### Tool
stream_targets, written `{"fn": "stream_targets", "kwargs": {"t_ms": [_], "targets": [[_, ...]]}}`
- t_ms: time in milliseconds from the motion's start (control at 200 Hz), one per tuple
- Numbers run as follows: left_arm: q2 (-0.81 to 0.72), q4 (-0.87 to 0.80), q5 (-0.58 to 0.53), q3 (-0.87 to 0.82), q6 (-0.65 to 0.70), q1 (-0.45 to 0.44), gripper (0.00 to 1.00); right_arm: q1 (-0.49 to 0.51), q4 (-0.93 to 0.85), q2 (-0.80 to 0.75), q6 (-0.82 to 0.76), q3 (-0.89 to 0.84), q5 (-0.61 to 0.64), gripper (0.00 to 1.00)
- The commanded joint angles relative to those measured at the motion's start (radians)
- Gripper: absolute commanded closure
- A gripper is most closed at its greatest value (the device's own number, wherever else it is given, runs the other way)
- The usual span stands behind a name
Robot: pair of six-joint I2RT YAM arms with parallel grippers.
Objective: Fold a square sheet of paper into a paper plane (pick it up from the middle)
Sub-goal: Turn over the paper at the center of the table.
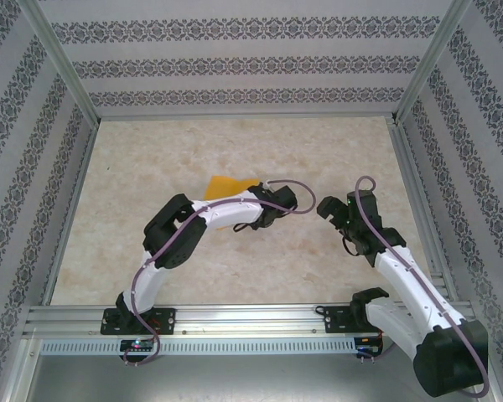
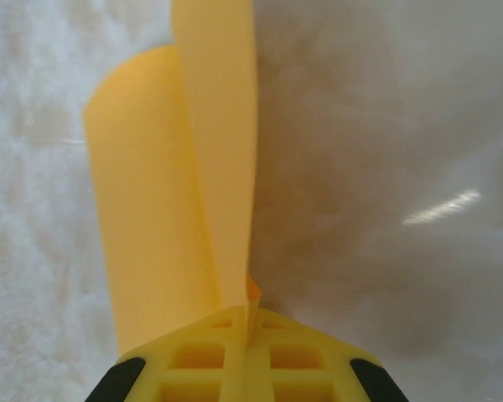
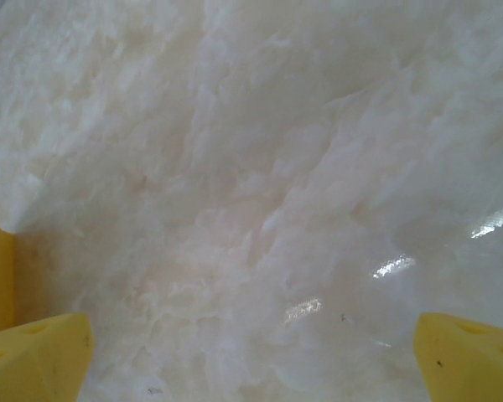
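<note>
The square sheet of paper [image 1: 225, 185] is orange and lies near the middle of the table, partly hidden behind my left forearm. My left gripper [image 1: 253, 198] is shut on it. In the left wrist view the paper [image 2: 176, 184] rises from the pinch as two curled flaps, and the yellow fingers [image 2: 210, 360] of my left gripper [image 2: 251, 322] are pressed together on its edge. My right gripper [image 1: 331, 209] hovers to the right of the paper, apart from it. Its yellow fingertips [image 3: 42, 352] stand wide open over bare table, with nothing between them at my right gripper [image 3: 251, 360].
The marble-look tabletop [image 1: 235, 142] is boxed in by patterned walls [image 1: 235, 67] and aluminium posts [image 1: 63, 71] at the back and sides. A metal rail [image 1: 251, 322] carrying both arm bases runs along the near edge.
</note>
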Motion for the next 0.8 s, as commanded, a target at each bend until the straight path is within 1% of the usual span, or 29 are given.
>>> {"fn": "stream_targets", "kwargs": {"t_ms": [0,95,165,270,350,405,465,530,600,659,699,749,794], "targets": [[0.02,0.041,0.081,0.023,-0.032,-0.015,0.92,-0.015,-0.019,-0.021,-0.005,-0.013,-0.025,0.02],[0.013,0.061,0.137,0.012,-0.035,-0.017,0.89,-0.025,-0.018,-0.013,-0.012,-0.011,-0.039,0.02],[0.009,0.069,0.163,0.01,-0.039,-0.017,0.85,-0.029,-0.018,-0.003,-0.011,-0.006,-0.045,0.02],[-0.002,0.066,0.207,0.016,-0.053,-0.017,0.76,-0.032,-0.016,0.006,-0.013,0.0,-0.061,0.02],[-0.037,0.053,0.296,0.026,-0.07,-0.017,0.7,-0.036,-0.005,0.013,-0.017,0.003,-0.087,0.02],[-0.084,0.071,0.396,0.015,-0.085,-0.017,0.63,-0.037,0.004,0.019,-0.022,0.006,-0.106,0.02],[-0.154,0.128,0.507,-0.024,-0.103,-0.017,0.55,-0.038,0.016,0.029,-0.03,0.011,-0.133,0.02],[-0.225,0.174,0.582,-0.061,-0.126,-0.015,0.47,-0.04,0.03,0.042,-0.038,0.017,-0.164,0.02],[-0.287,0.195,0.625,-0.081,-0.146,-0.005,0.41,-0.04,0.045,0.062,-0.049,0.024,-0.198,0.02],[-0.333,0.206,0.647,-0.099,-0.171,0.015,0.37,-0.039,0.057,0.088,-0.059,0.034,-0.229,0.02],[-0.364,0.223,0.668,-0.122,-0.186,0.031,0.35,-0.037,0.067,0.112,-0.075,0.047,-0.274,0.03],[-0.411,0.249,0.68,-0.156,-0.209,0.057,0.31,-0.029,0.071,0.148,-0.093,0.07,-0.327,0.06],[-0.457,0.278,0.68,-0.192,-0.225,0.077,0.26,-0.005,0.073,0.176,-0.097,0.092,-0.335,0.08]]}}
